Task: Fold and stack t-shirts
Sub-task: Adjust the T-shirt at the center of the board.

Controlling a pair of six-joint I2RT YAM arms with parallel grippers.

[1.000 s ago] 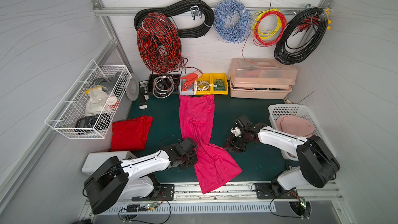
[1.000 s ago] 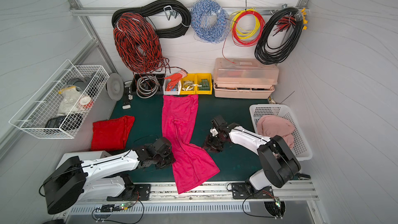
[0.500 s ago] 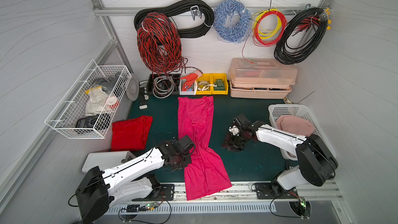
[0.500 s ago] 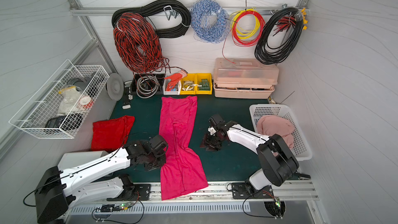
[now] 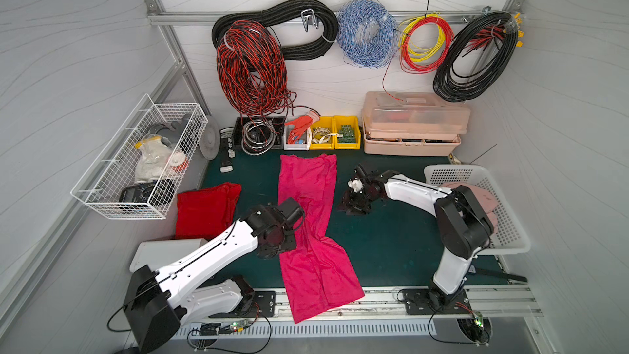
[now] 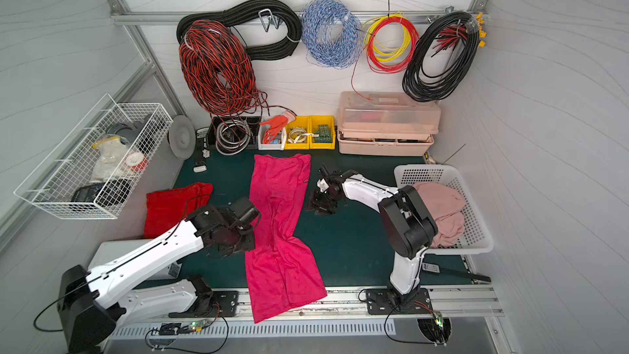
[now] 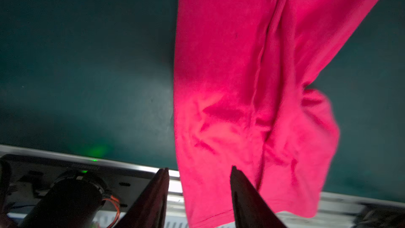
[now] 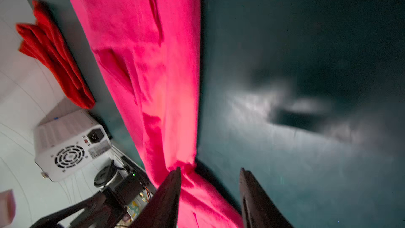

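The magenta-pink t-shirt (image 5: 306,182) (image 6: 279,192) lies as a long narrow strip down the middle of the green mat, its near end draped over the front rail. The deeper red t-shirt (image 5: 204,212) (image 6: 166,209) lies folded at the mat's left edge. My left gripper (image 7: 199,168) (image 5: 282,253) hovers open at the pink strip's left edge, its jaws apart with pink t-shirt (image 7: 241,84) cloth below and nothing gripped. My right gripper (image 8: 210,169) (image 5: 354,206) stands open just right of the pink t-shirt (image 8: 142,62), holding nothing.
A white plastic basket (image 5: 476,178) holding pale pink cloth stands at the right. A white power supply box (image 5: 163,253) sits front left. Parts bins (image 5: 343,131) and a beige toolbox (image 5: 412,124) line the back; a wire basket (image 5: 136,165) hangs on the left wall.
The left gripper dragged the pink shirt's near end leftwards, straightening the strip, then opened and let go. The right gripper shifted slightly and stayed open.
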